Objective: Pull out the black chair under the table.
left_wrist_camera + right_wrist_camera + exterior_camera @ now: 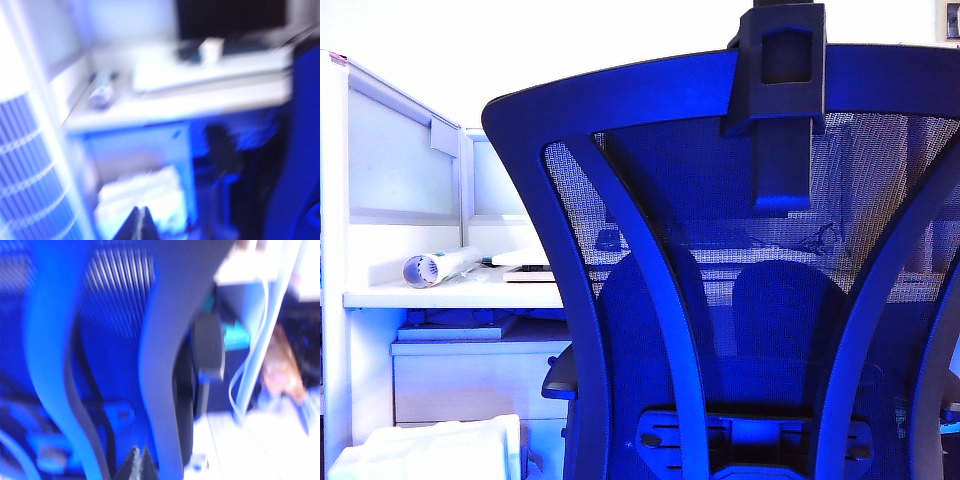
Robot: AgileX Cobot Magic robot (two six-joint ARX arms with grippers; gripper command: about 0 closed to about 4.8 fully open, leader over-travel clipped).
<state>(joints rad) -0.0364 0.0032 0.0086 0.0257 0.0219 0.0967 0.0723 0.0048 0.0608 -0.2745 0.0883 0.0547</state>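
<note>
The black chair (650, 100) fills most of the exterior view, back towards me, with a mesh back and a headrest post (782, 70). The white table (450, 296) stands behind it. Neither gripper shows in the exterior view. In the blurred left wrist view, my left gripper (140, 221) has its tips together with nothing between them; it is away from the table (200, 100), and the chair (300, 150) is off to one side. In the right wrist view, my right gripper (138, 460) is shut and empty, close in front of the chair's curved back frame (165, 340), not holding it.
A rolled paper tube (432, 267) lies on the table, beside pale partition panels (395, 160). A white drawer cabinet (470, 385) sits under the tabletop, with a white bundle (440, 450) in front. A cup (211, 49) and a dark monitor (230, 17) are on the table. Pale cables (255, 340) hang beside the chair.
</note>
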